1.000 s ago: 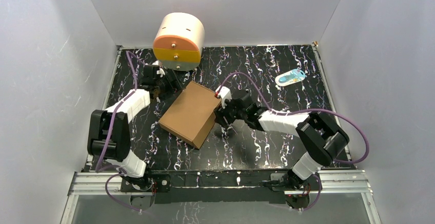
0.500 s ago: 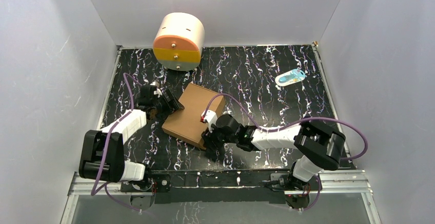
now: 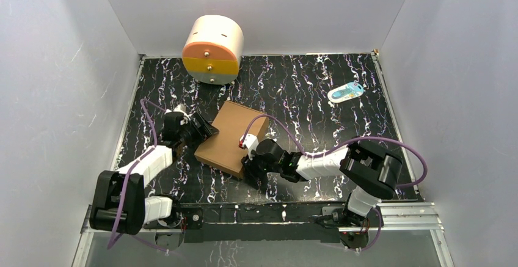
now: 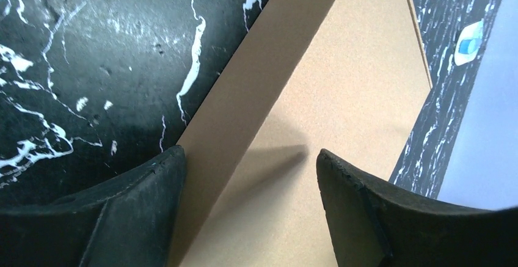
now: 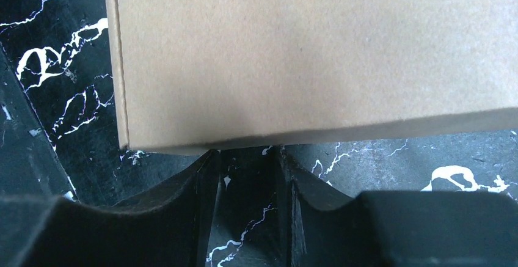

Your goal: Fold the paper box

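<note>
Nearest, low on the black, white-veined marble-patterned table: the right gripper, set against the near right side of the plain brown corrugated cardboard paper box, close to its nearest corner. From the right wrist: two black fingers drawn near together, a narrow strip of table showing between them, nothing pinched. Tips right at the lower edge of the box's side wall; touching or not, impossible to tell.

Just beyond, a little left of the table's middle: the paper box itself, closed into a shallow rectangular form, lying flat, plain top face up, turned at an angle to the table's edges.

At its left edge: the left gripper, spread wide and straddling that edge. From the left wrist: one finger down on the table side, against the foot of the side wall; the other over the top face, throwing a shadow there. Grips nothing.

Farther back, well apart from the box, toward the right: a small blue-and-white object, too small to name.

Farthest, at the back left against the white wall: a round cream drum with orange and yellow drawer fronts.
</note>
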You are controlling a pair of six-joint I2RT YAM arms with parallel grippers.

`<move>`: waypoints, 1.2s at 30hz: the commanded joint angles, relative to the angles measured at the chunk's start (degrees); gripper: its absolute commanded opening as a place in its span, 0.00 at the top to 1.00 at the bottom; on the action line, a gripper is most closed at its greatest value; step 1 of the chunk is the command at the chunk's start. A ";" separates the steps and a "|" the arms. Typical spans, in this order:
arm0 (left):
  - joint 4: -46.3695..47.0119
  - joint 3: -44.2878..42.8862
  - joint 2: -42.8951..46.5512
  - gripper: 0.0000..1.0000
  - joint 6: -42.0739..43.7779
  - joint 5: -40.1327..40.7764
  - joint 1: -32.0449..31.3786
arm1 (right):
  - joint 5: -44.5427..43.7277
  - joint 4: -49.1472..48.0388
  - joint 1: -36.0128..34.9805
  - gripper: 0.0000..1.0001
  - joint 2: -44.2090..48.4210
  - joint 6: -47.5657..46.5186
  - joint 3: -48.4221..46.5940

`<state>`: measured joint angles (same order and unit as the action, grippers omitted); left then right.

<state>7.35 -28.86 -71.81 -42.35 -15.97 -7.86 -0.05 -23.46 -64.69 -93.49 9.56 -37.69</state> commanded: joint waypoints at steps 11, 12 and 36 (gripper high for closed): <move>9.50 11.63 8.40 0.28 -20.20 -1.54 -15.39 | -6.08 -12.08 0.00 0.48 0.67 6.87 -1.46; 9.97 11.93 8.20 0.28 -20.41 -1.34 -15.88 | -5.95 -12.57 0.00 0.47 0.68 6.31 -1.47; -10.94 -8.12 9.54 0.15 0.84 19.66 -8.73 | -12.74 12.98 17.46 0.39 14.86 -4.50 -2.73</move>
<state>-3.53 -32.71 -61.17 -44.27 4.08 -19.97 -12.08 -10.04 -53.43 -79.05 7.35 -37.04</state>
